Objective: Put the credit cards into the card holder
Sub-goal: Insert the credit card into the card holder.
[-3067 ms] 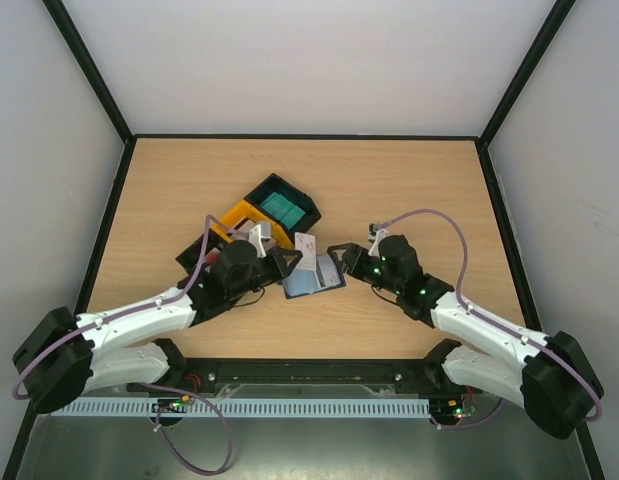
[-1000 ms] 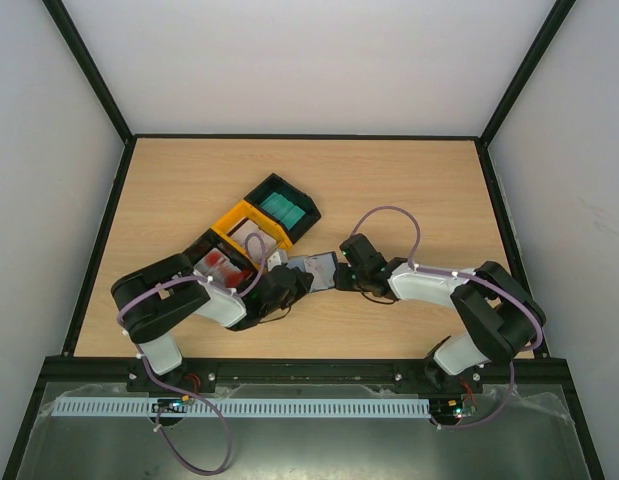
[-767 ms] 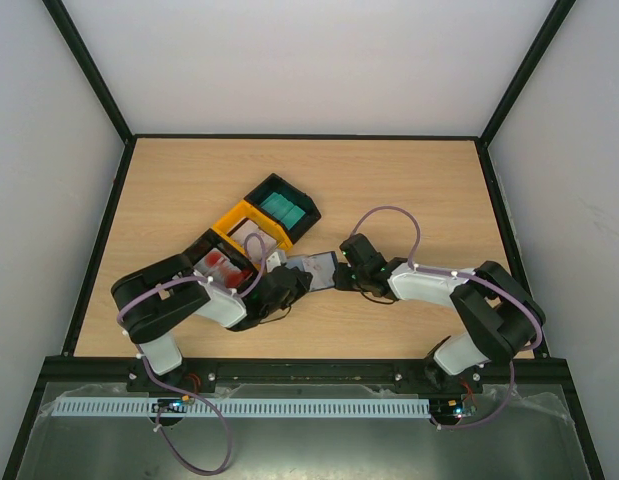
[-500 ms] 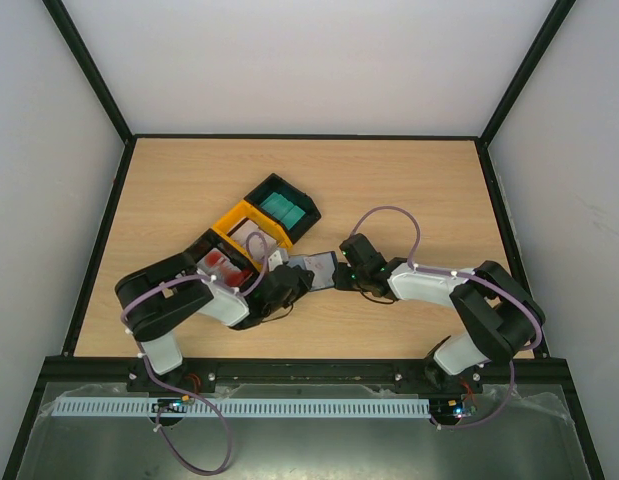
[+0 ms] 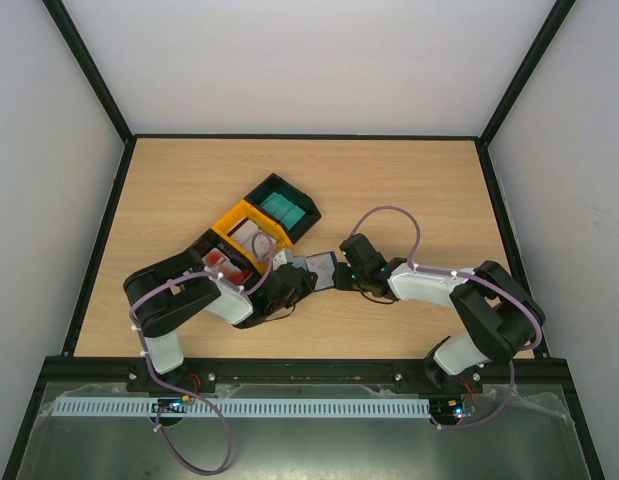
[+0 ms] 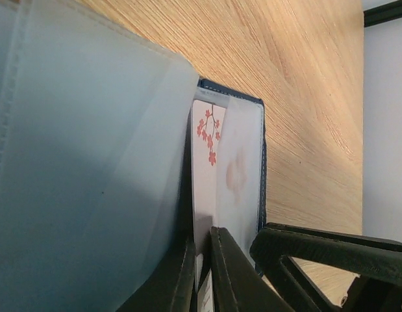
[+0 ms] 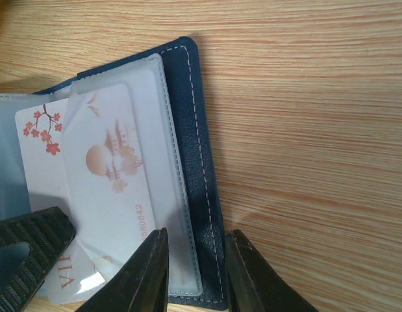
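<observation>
The navy card holder (image 5: 319,268) lies open on the table between my two grippers, and its stitched edge shows in the right wrist view (image 7: 188,130). My left gripper (image 5: 292,283) is shut on a white credit card with red blossoms (image 6: 206,162). The card is partly slid under a clear sleeve of the holder (image 6: 260,156) and also shows in the right wrist view (image 7: 90,169). My right gripper (image 7: 195,276) stands with a narrow gap, its jaws straddling the holder's near navy edge without pinching it. It sits at the holder's right side (image 5: 341,272).
Three trays stand left of the holder: a black one with teal cards (image 5: 282,206), a yellow one (image 5: 232,222) with a whitish card, and a black one with red cards (image 5: 211,243). Bare wood stretches to the right and far side.
Since 3 s ago both arms have dropped low over the table and the holder now lies flat. In the last second the left gripper and card edged slightly right into the holder.
</observation>
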Controlling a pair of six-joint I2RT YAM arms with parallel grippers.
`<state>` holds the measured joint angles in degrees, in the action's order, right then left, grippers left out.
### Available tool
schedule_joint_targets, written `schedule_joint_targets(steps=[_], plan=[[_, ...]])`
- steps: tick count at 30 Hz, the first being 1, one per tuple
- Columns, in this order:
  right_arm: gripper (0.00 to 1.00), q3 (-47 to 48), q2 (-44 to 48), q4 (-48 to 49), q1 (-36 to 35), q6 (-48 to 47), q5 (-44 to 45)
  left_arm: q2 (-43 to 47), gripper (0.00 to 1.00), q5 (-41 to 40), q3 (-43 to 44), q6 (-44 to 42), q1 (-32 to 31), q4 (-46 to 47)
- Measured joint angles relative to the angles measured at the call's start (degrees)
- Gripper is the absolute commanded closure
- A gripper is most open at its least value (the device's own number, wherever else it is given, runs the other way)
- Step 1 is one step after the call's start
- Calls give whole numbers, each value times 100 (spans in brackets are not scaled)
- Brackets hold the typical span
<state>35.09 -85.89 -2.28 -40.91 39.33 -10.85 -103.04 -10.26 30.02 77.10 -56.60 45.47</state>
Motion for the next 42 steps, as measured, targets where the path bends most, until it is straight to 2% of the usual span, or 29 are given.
schedule_joint_targets(steps=[9, 21, 26, 34, 42], plan=[[76, -11, 0, 26, 0, 59, 11, 63, 86, 55, 35, -304, -13, -232], [77, -33, -4, 85, 2, 66, 7, -24, 84, 448, 529, -957, -11, -787], [77, -33, -4, 85, 0, 87, 26, 35, 73, 485, 553, -1099, -13, -890], [77, -33, -4, 87, 0, 103, 37, 584, 50, 428, 564, -1353, -63, -1788], [76, -20, 4, 63, 0, 103, 52, 1154, 32, 229, 586, -1493, -66, -2555]])
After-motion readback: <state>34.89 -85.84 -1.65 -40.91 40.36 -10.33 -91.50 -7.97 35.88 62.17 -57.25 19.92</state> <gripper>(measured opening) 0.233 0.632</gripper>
